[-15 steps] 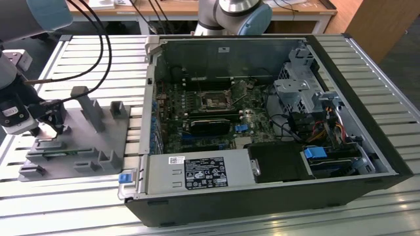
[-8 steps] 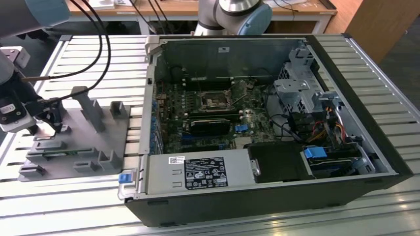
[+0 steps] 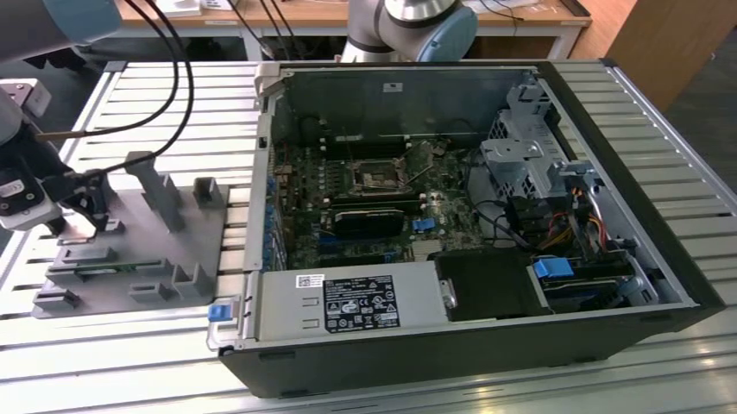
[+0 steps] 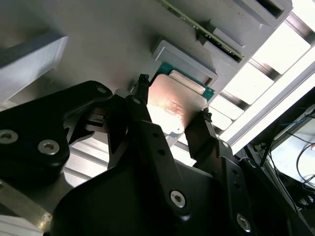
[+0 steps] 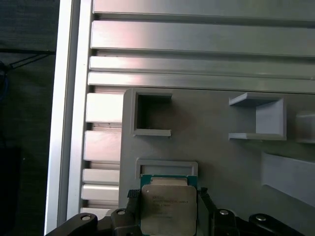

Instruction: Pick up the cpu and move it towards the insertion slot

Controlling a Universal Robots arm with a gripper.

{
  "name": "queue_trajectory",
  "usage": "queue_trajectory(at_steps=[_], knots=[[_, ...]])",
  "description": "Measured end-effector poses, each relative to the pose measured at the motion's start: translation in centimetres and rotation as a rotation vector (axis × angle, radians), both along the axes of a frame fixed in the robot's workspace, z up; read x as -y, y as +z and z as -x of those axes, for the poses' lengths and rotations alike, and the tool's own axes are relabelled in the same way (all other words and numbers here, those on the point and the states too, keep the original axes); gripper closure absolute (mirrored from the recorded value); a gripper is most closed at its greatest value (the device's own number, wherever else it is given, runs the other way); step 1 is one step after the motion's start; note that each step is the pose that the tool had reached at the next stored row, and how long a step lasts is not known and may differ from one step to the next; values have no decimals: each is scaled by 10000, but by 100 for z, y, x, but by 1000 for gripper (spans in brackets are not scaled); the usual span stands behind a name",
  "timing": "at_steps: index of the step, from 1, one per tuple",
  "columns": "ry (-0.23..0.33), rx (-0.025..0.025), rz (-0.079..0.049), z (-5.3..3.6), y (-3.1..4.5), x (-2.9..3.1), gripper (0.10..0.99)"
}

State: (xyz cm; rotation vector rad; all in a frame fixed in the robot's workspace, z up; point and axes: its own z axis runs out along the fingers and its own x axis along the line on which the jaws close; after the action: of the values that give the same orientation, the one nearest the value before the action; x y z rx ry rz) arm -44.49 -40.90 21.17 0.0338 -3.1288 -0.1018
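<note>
At the exterior view's left, gripper (image 3: pixel 76 211) sits low over grey fixture (image 3: pixel 173 233) on slatted bench (image 3: pixel 173 103); in the second wrist view black fingers (image 4: pixel 142 93) are clenched on the cpu (image 4: pixel 174 105), one tip against each opposite edge; cpu silvery face up, green rim showing, just beside the raised wall of a fixture pocket (image 4: pixel 184 59); lifted clear or not, cannot tell; insertion slot (image 3: pixel 377 178) well apart, inside open computer case (image 3: pixel 645 172) toward the exterior view's right.
</note>
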Motion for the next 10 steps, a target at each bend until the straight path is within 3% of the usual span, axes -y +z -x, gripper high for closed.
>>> queue_trajectory(at_steps=[10], knots=[[1,1,-6,0,63,0,541]])
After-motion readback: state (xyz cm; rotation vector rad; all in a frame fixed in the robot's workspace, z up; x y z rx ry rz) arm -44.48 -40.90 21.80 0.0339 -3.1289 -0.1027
